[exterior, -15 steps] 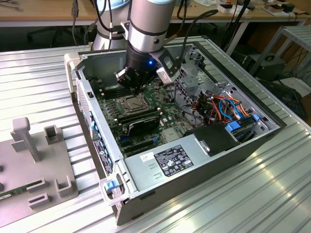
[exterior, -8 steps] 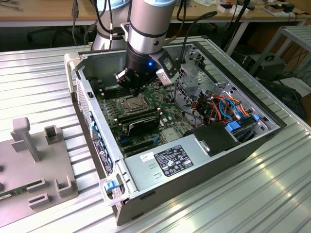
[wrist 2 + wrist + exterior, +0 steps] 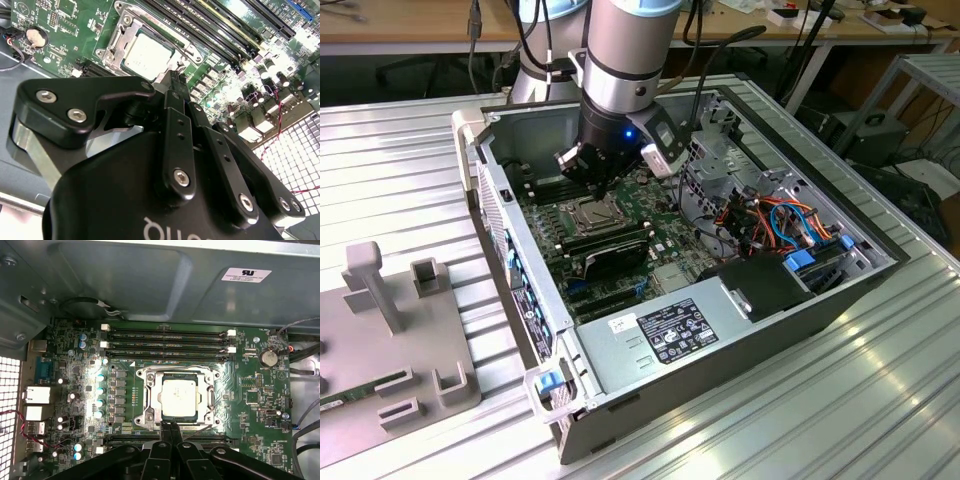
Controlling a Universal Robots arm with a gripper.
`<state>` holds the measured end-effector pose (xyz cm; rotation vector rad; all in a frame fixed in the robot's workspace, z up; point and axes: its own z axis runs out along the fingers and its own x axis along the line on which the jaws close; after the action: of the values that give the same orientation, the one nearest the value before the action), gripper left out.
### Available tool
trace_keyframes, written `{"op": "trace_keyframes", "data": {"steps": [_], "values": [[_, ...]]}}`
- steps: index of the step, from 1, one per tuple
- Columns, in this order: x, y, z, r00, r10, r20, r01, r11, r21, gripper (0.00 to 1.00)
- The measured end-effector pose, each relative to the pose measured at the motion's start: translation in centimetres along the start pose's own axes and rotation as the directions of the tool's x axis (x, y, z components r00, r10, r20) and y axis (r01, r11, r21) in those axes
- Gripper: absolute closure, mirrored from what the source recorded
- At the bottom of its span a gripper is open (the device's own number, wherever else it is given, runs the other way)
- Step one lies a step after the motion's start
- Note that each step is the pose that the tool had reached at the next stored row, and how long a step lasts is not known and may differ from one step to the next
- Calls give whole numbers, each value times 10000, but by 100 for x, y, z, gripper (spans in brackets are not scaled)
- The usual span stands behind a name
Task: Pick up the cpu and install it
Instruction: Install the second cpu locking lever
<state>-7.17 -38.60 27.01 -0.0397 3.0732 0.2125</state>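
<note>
On the ribbed metal worktop (image 3: 400, 140) at the exterior view's left lies a flat grey fixture plate (image 3: 390, 350), and to its right stands the open grey computer case (image 3: 720, 330) with the green motherboard (image 3: 250, 385) inside. In both wrist views the small square silver-grey cpu (image 3: 178, 399) sits flat in the metal-framed socket (image 3: 145, 412), beside 4 long black memory slots (image 3: 165, 342). The black hand (image 3: 170, 426) hangs just above the socket's edge, its fingers pressed together and holding nothing, clear of the cpu.
</note>
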Motion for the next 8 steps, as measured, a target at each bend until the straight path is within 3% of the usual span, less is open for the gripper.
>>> {"op": "trace_keyframes", "data": {"steps": [8], "values": [[0,-10,1,10000,0,1,0,10000,-2,89]]}}
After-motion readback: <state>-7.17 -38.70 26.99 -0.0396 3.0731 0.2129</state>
